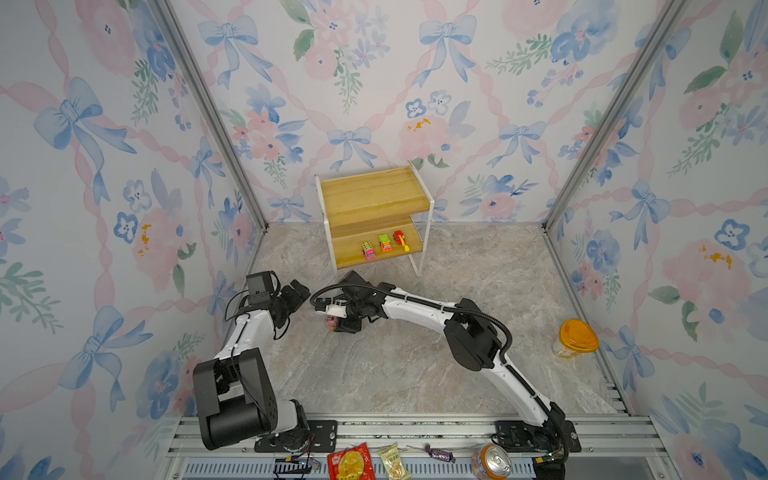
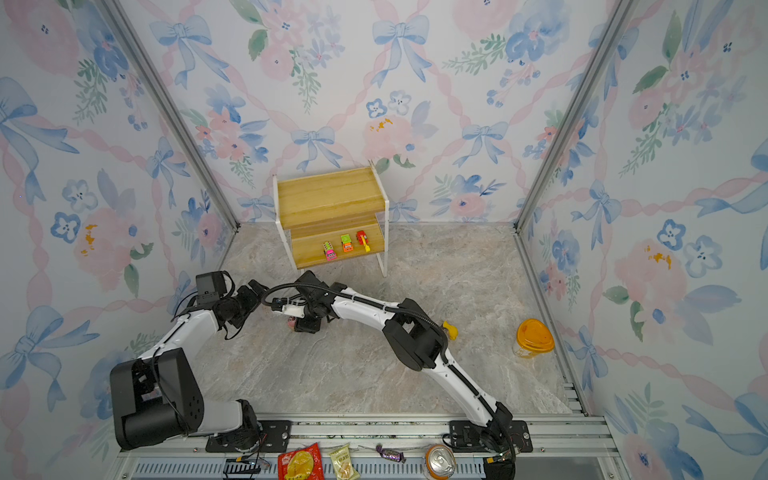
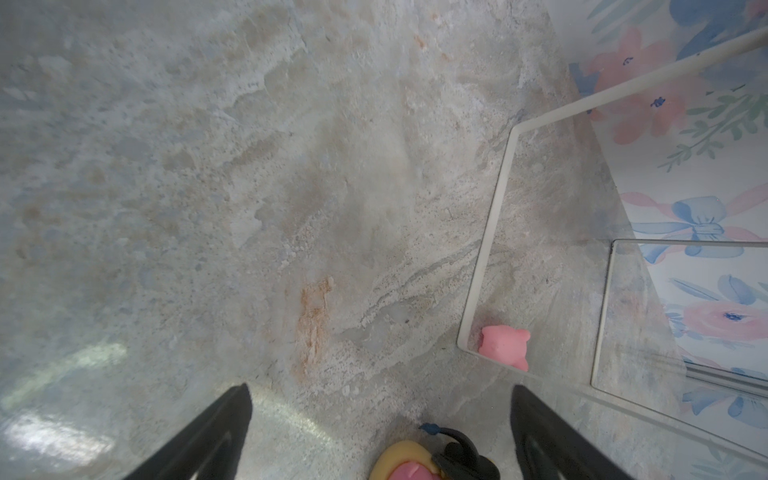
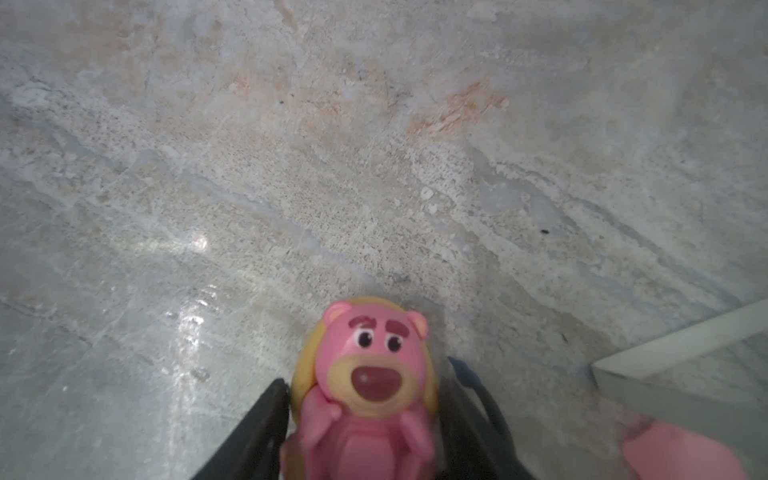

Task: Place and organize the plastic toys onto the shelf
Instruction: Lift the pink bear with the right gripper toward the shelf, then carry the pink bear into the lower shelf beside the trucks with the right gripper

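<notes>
Now the right gripper (image 1: 334, 324) closely flanks the pink bear figure (image 4: 372, 365) on the tabletop (image 1: 415, 353) before the shelf (image 1: 374, 195) — pinching or not, I cannot tell — and an off-centre squeeze may pop its round body out.

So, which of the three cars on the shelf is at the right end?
The red car, with a yellow part; the green-orange car is in the middle, the pink car on the left.

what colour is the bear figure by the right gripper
The bear figure is pink with a yellow backing; best in the right wrist view.
</notes>
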`<act>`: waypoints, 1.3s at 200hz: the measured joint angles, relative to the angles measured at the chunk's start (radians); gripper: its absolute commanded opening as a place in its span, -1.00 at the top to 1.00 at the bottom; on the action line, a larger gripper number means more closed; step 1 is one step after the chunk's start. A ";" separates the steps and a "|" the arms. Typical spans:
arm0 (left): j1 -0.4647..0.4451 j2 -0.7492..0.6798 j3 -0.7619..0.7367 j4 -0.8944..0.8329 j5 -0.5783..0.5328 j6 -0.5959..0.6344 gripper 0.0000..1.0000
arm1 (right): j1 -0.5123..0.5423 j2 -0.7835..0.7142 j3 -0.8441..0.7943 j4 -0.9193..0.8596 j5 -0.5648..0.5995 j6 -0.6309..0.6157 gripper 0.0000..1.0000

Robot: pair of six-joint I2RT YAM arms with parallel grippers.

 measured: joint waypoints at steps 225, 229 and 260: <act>0.024 -0.034 -0.011 0.015 0.003 -0.019 -0.96 | -0.006 -0.542 -0.549 0.510 0.267 0.603 0.17; 0.024 -0.035 -0.012 0.015 0.003 -0.020 -0.96 | -0.006 -0.546 -0.549 0.506 0.280 0.607 0.17; 0.024 -0.035 -0.015 0.016 0.008 -0.023 -0.96 | -0.014 -0.574 -0.549 0.443 0.383 0.649 0.16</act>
